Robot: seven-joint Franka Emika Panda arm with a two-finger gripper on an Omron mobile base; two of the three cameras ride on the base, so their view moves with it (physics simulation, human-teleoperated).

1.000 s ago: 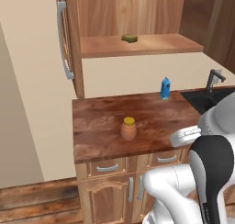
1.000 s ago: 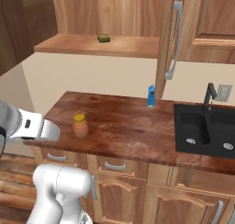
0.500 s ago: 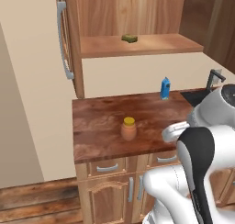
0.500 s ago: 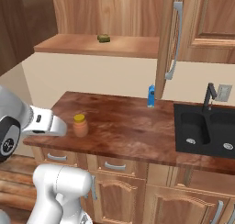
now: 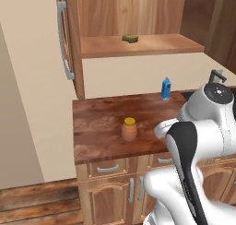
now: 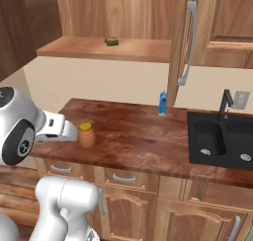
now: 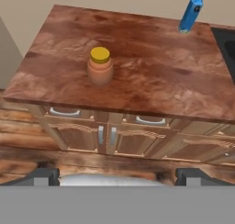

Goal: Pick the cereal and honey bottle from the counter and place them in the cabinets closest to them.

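- Holding our gripper (image 7: 117, 175) fully spread, gripping nothing, in front of the counter.
- Viewing the honey bottle (image 7: 100, 65) standing upright (yellow cap up) on it.

The honey bottle (image 5: 129, 129) stands on the counter (image 5: 97, 139) below the cabinets (image 5: 138, 44).

The worktop (image 7: 151, 76) lies mostly bare: only the honey bottle (image 7: 100, 65) near its front and a blue carton (image 7: 190, 13) at the back stand on it, well apart. An open cabinet door (image 6: 182, 42) overhangs the rear right, and an olive lump (image 5: 130, 38) occupies the shelf (image 5: 152, 45).
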